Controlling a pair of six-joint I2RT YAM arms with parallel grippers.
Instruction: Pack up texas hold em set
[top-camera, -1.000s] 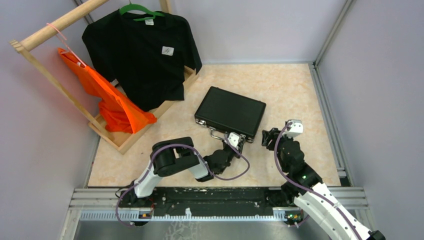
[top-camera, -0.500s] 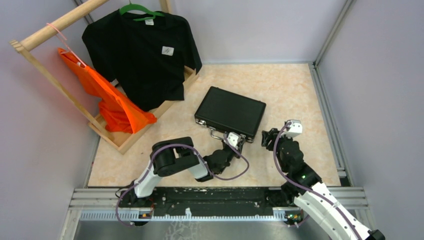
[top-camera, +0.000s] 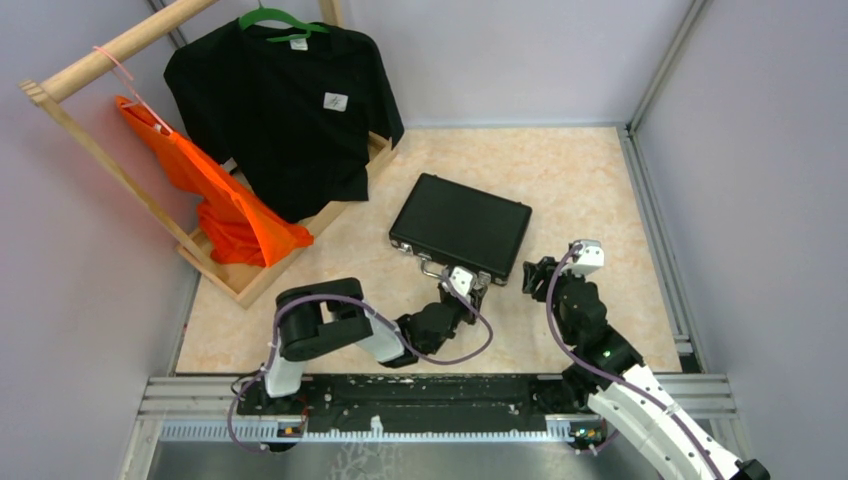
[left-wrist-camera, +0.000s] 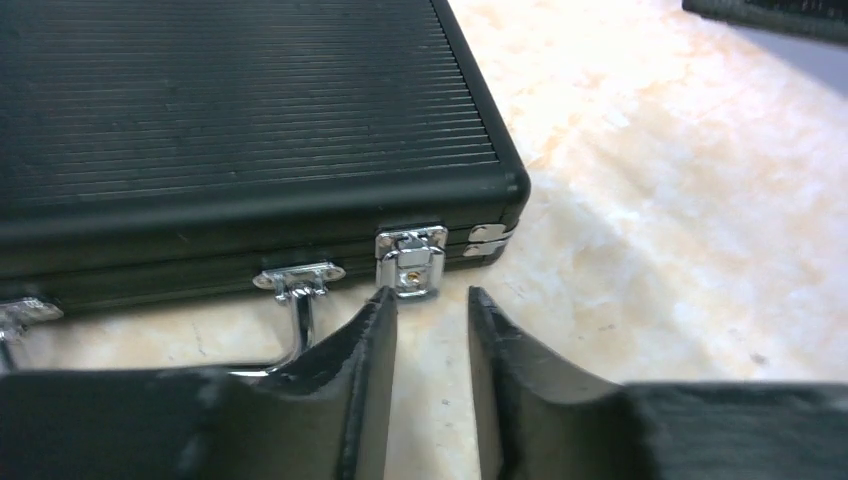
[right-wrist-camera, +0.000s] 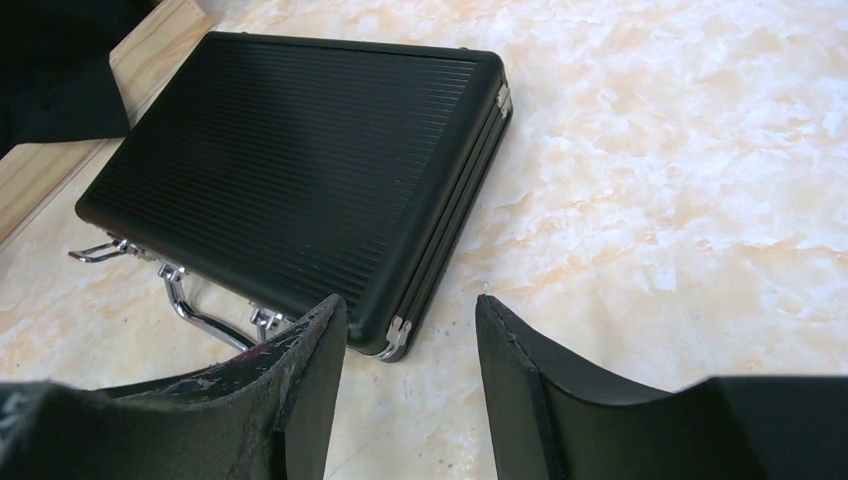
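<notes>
Beige marbled surface (top-camera: 580, 170), grey walls around. Wooden rack (top-camera: 110, 50) at far left carries a black T-shirt (top-camera: 285, 110) and an orange garment (top-camera: 225, 200).

The black case (top-camera: 460, 225) lies flat mid-surface, lid down, handle (left-wrist-camera: 303, 325) on its near edge.

My left end effector (left-wrist-camera: 430, 300) is low at that near edge. Fingers a narrow gap apart, nothing between them. Tips just short of the right-hand latch (left-wrist-camera: 410, 258), which sits flat against the case.

My right end effector (right-wrist-camera: 410, 305) is spread wider and empty. It sits just beside the case's near right corner, not touching.
</notes>
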